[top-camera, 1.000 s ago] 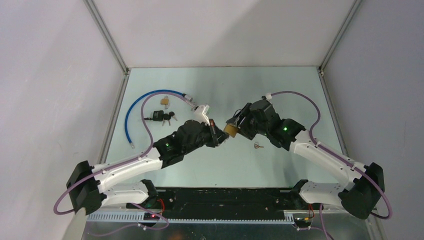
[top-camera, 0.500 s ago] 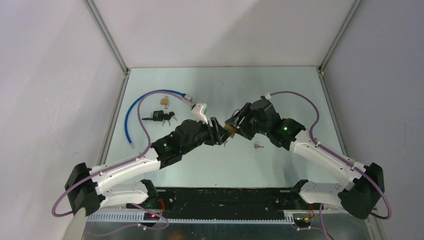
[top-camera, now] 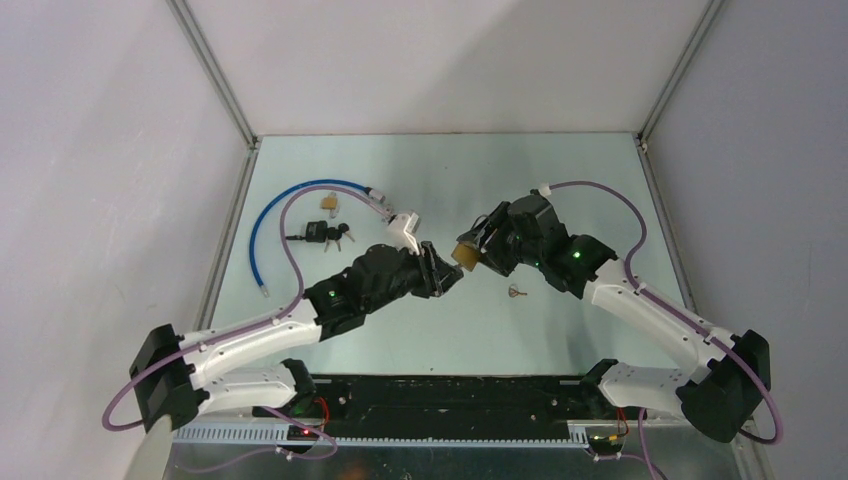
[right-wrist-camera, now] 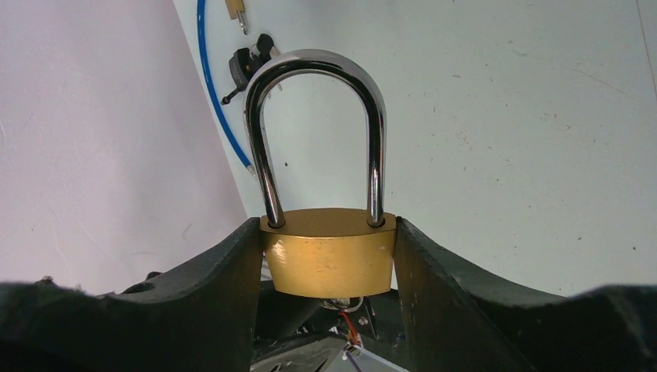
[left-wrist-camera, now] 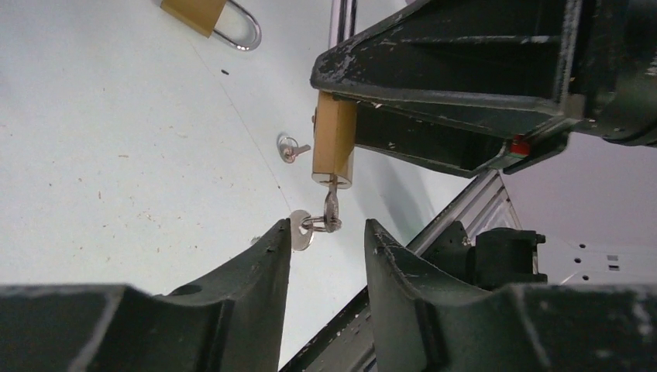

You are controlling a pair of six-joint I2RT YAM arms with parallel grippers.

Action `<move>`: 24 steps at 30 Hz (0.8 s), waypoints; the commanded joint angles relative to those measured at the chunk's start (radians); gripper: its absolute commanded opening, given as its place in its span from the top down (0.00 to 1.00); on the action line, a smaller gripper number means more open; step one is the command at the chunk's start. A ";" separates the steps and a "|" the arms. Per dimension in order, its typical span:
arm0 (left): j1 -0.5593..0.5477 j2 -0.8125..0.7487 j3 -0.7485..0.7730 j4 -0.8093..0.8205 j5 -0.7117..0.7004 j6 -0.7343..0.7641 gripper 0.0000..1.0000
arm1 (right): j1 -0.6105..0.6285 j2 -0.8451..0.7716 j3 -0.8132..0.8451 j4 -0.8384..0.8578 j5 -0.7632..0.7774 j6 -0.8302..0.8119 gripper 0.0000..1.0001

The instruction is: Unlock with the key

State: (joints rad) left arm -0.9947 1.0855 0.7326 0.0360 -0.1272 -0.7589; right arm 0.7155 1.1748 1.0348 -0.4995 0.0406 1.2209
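The left hand (left-wrist-camera: 325,234) is seen with its two black, scuffed plastic fingers (left-wrist-camera: 267,263) parted, and nothing is gripped between them. Just ahead of the tips, in line with the gap, a small silvery key (left-wrist-camera: 331,203) is lodged in the underside of a brass padlock (left-wrist-camera: 335,139). A thin wire ring (left-wrist-camera: 315,225) carrying a second flat key (left-wrist-camera: 299,234) hangs from it, close to one fingertip; whether it is touched cannot be told.

The padlock is held off the surface (left-wrist-camera: 116,155) by the right hand (right-wrist-camera: 328,226). This hand's matte black fingers (right-wrist-camera: 225,287) are clamped on the two rounded ends of the smooth oval body. A polished chrome shackle (right-wrist-camera: 318,132), bent in a narrow U, is sunk with both legs in that body.

Past the held padlock from the left hand, a loose key (left-wrist-camera: 290,149) on its own little ring lies flat on the pale, faintly speckled surface. Farther still a smaller brass lock (left-wrist-camera: 205,12) lies on its side.

Well beyond the right hand's shackle end, a squat black lock (top-camera: 318,233) with keys is laid beside a glossy blue cable (top-camera: 252,240) curved in a wide arc.
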 commanded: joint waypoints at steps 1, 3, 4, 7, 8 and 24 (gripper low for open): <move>-0.007 0.034 0.053 0.019 -0.007 0.016 0.60 | -0.004 -0.037 0.021 0.068 -0.002 0.010 1.00; -0.008 0.041 0.061 0.019 -0.006 0.018 0.64 | -0.005 -0.038 0.021 0.067 -0.004 0.006 1.00; -0.008 0.044 0.066 0.019 -0.006 0.018 0.66 | -0.005 -0.040 0.021 0.066 -0.005 0.006 1.00; -0.007 0.050 0.073 0.019 -0.011 0.023 0.70 | -0.006 -0.038 0.021 0.069 -0.013 0.007 1.00; -0.007 0.050 0.075 0.019 -0.013 0.024 0.72 | -0.005 -0.034 0.021 0.070 -0.018 0.008 1.00; -0.041 0.081 0.102 -0.002 -0.057 0.091 1.00 | 0.007 -0.021 0.021 0.083 -0.057 0.019 1.00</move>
State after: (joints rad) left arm -1.0054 1.1538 0.7784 0.0265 -0.1463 -0.7303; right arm 0.7158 1.1744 1.0321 -0.5064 0.0284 1.2198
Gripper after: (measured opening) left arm 0.011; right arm 0.609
